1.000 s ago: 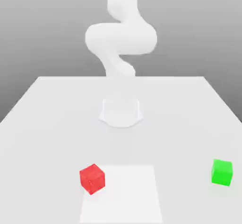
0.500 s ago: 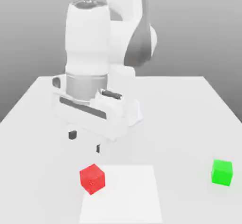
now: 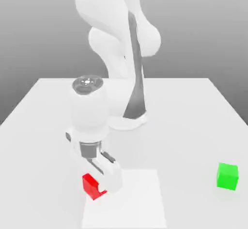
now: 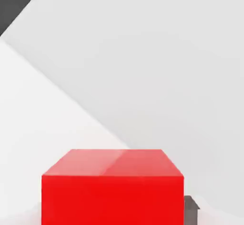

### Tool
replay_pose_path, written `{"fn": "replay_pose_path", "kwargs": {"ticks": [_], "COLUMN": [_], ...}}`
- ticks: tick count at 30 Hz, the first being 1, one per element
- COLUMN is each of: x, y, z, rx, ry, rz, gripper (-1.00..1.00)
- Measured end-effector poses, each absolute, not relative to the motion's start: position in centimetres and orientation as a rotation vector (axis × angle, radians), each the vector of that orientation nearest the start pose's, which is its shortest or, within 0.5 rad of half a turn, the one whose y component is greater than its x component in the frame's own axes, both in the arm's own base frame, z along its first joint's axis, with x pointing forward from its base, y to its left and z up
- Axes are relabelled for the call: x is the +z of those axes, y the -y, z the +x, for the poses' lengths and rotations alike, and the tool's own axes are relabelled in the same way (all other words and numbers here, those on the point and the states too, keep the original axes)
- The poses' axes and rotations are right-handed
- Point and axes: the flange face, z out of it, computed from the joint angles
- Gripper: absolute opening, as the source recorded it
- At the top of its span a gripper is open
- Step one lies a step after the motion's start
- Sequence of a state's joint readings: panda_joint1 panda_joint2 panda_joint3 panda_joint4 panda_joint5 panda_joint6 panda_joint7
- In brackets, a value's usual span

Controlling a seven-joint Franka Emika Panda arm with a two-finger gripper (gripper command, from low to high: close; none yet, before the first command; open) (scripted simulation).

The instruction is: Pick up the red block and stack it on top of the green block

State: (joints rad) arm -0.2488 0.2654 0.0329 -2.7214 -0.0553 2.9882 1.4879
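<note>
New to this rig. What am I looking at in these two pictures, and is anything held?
It is a simulated white robot arm standing on a white table. The exterior view looks at the scene from off the arm; the hand view comes from a camera on the arm's hand. The arm's pincer is down at the small bright red matte cube, which looms large in the hand view. Whether it is gripped cannot be told. The small bright green matte cube sits apart, toward the exterior view's right, untouched.
</note>
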Motion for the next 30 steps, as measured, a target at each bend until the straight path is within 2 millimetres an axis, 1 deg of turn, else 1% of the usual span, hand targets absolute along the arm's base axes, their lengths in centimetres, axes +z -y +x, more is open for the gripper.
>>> {"fn": "replay_pose_path", "kwargs": {"ticks": [2, 7, 9, 12, 14, 16, 18, 20, 23, 25, 27, 30], "x": [15.4, 20.1, 21.0, 21.7, 22.1, 22.5, 22.9, 23.4, 24.0, 24.4, 23.1, 19.7], "y": [7.9, 7.9, 4.5, -1.6, -5.9, -10.2, -14.6, -18.9, -25.3, -29.0, -29.7, -29.8], "z": [38.4, 38.4, 39.3, 40.5, 40.8, 40.7, 40.1, 39.0, 36.5, 34.4, 34.4, 34.4], "rx": [-0.002, -0.002, -0.001, 0.000, -0.001, -0.001, 0.000, 0.000, 0.000, -0.001, -0.002, -0.003], "ry": [-2.308, -2.307, -2.227, -2.089, -1.994, -1.896, -1.795, -1.692, -1.532, -1.432, -1.428, -1.427], "rz": [-2.129, -2.131, -2.215, -2.346, -2.428, -2.505, -2.578, -2.647, -2.742, -2.794, -2.796, -2.796], "gripper": [-1.00, -1.00, -1.00, -1.00, -1.00, -1.00, -1.00, -1.00, -1.00, -1.00, -1.00, -1.00]}}
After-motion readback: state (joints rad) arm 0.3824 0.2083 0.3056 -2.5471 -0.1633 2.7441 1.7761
